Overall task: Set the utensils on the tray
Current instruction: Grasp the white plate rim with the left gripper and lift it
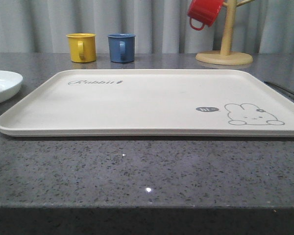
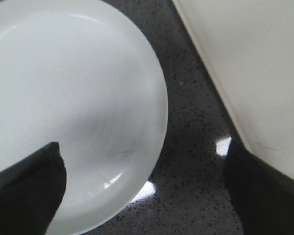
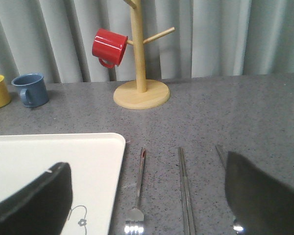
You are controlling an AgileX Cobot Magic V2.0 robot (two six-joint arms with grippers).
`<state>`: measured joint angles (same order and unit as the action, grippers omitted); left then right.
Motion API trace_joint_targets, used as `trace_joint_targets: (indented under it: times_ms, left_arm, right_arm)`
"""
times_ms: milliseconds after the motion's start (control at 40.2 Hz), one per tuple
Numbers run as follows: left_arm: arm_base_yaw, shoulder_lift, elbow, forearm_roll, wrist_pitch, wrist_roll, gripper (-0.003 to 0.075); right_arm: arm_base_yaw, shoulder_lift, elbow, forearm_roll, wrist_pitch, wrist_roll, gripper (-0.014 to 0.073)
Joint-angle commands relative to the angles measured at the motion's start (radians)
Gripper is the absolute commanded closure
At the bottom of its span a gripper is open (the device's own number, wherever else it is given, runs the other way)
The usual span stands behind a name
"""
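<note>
The cream tray with its rabbit drawing lies across the middle of the counter with nothing on it. The round white plate sits just left of the tray. My left gripper hangs open over the plate, with the plate's rim nearest the tray between its fingers. Right of the tray lie the silver fork, the chopsticks and a spoon handle, whose bowl is hidden behind a finger. My right gripper is open above the fork and chopsticks, holding nothing.
At the back stand a yellow mug and a blue mug. A wooden mug tree at the back right carries a red mug. Grey speckled counter runs in front of the tray.
</note>
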<state>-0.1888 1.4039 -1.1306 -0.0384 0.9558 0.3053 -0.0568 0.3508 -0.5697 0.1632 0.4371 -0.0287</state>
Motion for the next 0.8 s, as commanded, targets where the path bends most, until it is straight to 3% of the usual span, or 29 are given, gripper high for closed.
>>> trace_joint_targets:
  times_ms: [0,473,597,697,771]
  left_arm:
    - [-0.008,0.047,-0.067,-0.006,0.026,0.0,0.0152]
    - [-0.008,0.168,-0.077,-0.006,0.021,0.002,0.0445]
    - [-0.008,0.168,-0.077,0.002,0.025,0.004,0.058]
    - [-0.008,0.168,-0.077,0.019,0.035,0.004,0.0741]
    - [-0.008,0.166,-0.081,0.02,0.04,0.004,0.0738]
  right_arm:
    - [-0.006,0.015,-0.036,0.004,-0.082,-0.006,-0.006]
    - [-0.006,0.015,-0.036,0.004,-0.082,-0.006,-0.006]
    - [-0.006,0.015,-0.036,0.004,-0.082,-0.006,-0.006]
    - [-0.006,0.015,-0.036,0.004,-0.082,-0.006,-0.006]
    - [-0.006,0.015,-0.036,0.004,-0.082,-0.006,-0.006]
